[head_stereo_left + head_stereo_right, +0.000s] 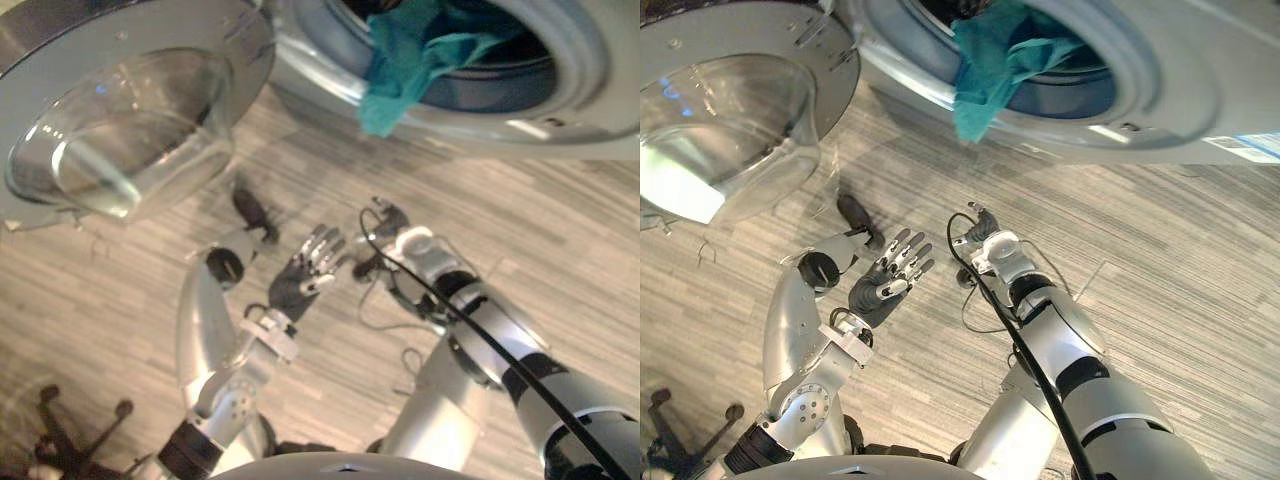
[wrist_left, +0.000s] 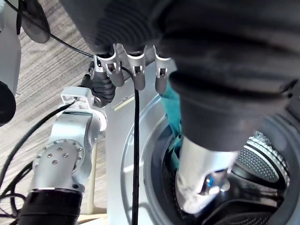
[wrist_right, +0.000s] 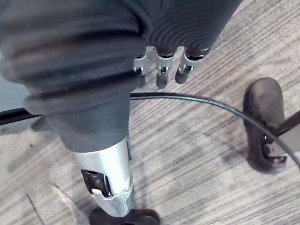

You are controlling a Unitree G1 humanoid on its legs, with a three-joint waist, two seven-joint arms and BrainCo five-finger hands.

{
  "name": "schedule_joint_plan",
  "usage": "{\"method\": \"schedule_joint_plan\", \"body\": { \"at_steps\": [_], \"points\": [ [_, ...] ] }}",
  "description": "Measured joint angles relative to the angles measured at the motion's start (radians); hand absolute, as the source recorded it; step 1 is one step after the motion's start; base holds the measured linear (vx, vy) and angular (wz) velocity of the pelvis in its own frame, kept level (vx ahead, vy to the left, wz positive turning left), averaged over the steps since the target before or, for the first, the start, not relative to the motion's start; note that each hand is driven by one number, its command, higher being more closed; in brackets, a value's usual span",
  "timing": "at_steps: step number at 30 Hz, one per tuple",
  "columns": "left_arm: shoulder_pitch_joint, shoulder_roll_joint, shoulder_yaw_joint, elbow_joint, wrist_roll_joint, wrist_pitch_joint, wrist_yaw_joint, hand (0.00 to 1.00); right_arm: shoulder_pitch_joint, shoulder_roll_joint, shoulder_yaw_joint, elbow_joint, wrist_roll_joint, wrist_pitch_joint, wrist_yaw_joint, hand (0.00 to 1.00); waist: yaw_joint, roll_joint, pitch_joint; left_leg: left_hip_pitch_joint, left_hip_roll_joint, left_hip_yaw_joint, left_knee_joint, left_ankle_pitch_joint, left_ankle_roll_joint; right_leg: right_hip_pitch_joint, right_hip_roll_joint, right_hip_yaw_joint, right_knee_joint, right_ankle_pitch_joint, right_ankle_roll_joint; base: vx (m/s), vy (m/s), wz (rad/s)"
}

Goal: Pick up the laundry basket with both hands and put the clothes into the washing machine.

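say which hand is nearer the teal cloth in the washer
Right. The right hand is in front of the teal cloth; the left hand is farther back and leftward.

Teal is the cloth [image 1: 400,70], set against the dark blue-grey door seal [image 1: 480,90] of a silver-grey washing machine [image 1: 590,90]. The door [image 1: 150,40] is a brushed silver ring around clear, colourless glass. The floor [image 1: 560,230] is pale grey planking streaked with fine darker grain. The left hand [image 1: 300,275] has silver fingers tipped in black and a charcoal palm. The right hand [image 1: 980,230] wears a dark ribbed cover. A chair base [image 1: 60,430] is black against the grey floor.
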Motion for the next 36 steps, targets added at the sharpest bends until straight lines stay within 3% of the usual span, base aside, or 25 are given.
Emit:
{"method": "schedule_joint_plan", "body": {
  "at_steps": [3,9,15,23,27,30,34,36],
  "points": [
    [0.000,0.002,0.015,-0.002,-0.024,-0.001,0.001,0.00,-0.039,-0.021,0.064,0.017,0.059,0.001,-0.004,0.00,0.005,0.007,0.004,-0.006,-0.016,0.024,-0.041,0.048,0.040,0.000,-0.024,-0.026,0.000,0.001,-0.001,-0.09,0.020,0.34],
    [0.000,-0.003,0.026,-0.007,-0.084,-0.020,0.028,0.00,-0.152,-0.097,0.088,0.044,0.266,-0.024,-0.029,0.00,0.029,0.007,0.005,-0.008,-0.072,0.057,-0.165,0.116,0.048,0.001,-0.043,-0.079,-0.044,0.013,-0.006,-0.11,0.020,0.25],
    [0.000,-0.013,0.020,-0.015,-0.111,-0.026,0.039,0.00,-0.227,-0.184,0.064,0.073,0.357,-0.027,-0.070,0.00,0.046,0.007,0.004,0.022,-0.107,0.094,-0.247,0.162,0.059,0.001,-0.053,-0.090,-0.078,0.041,-0.023,-0.10,0.015,0.11],
    [0.000,-0.026,0.025,-0.015,-0.124,-0.062,0.054,0.00,-0.232,-0.217,-0.308,0.030,0.405,-0.069,-0.157,0.00,0.052,0.008,0.004,0.041,-0.123,0.110,-0.289,0.176,0.065,0.006,-0.042,-0.093,-0.119,0.070,-0.021,-0.12,0.000,-0.03],
    [0.000,-0.041,0.026,-0.015,-0.143,-0.075,0.066,0.00,-0.229,-0.196,-0.527,0.007,0.477,-0.071,-0.198,0.00,0.067,0.010,0.003,0.046,-0.134,0.112,-0.314,0.191,0.068,0.009,-0.047,-0.102,-0.121,0.072,-0.025,-0.11,-0.009,0.05],
    [0.001,-0.049,0.025,-0.015,-0.171,-0.082,0.064,0.00,-0.207,-0.174,-0.671,-0.050,0.575,-0.098,-0.221,0.00,0.077,0.013,0.001,0.057,-0.140,0.131,-0.344,0.192,0.067,0.021,-0.048,-0.117,-0.135,0.070,-0.012,-0.14,-0.005,0.10],
    [0.001,-0.049,0.026,-0.014,-0.201,-0.087,0.064,0.00,-0.203,-0.150,-0.745,-0.081,0.697,-0.123,-0.220,0.00,0.082,0.014,0.001,0.055,-0.140,0.142,-0.351,0.192,0.067,0.031,-0.052,-0.136,-0.141,0.075,-0.009,-0.11,0.014,0.07],
    [0.001,-0.048,0.026,-0.014,-0.202,-0.086,0.061,0.00,-0.202,-0.124,-0.769,-0.094,0.775,-0.157,-0.217,0.00,0.082,0.014,0.001,0.057,-0.141,0.142,-0.351,0.192,0.067,0.036,-0.052,-0.137,-0.142,0.077,-0.006,-0.13,0.021,0.03]
  ]
}}
